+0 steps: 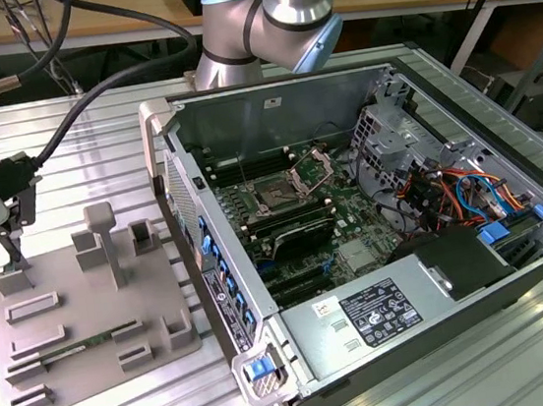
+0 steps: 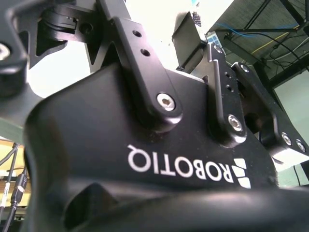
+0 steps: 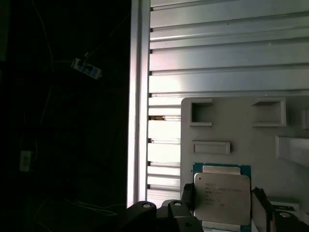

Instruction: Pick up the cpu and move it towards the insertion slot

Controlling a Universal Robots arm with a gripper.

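In the first wrist view the claw straddles the cpu, with a dark part of it close on each side of the chip. Whether it pinches the chip or only stands spread about it, I cannot tell. The cpu shows its pale metal top, framed by a green edge. It sits over the grey fixture plate, just beside a low rectangular block and near the plate's edge. I cannot tell whether the chip rests on the plate or is lifted off it.

In the exterior view the claw hangs over the far corner of the fixture plate, at the exterior view's left. A memory stick lies in one of the plate's rails. The plate lies on the ribbed aluminium worktop.

The open computer case stands just beside the plate, toward the exterior view's right. The insertion slot is on the green board inside it, well apart from the claw, with its metal frame tilted up.
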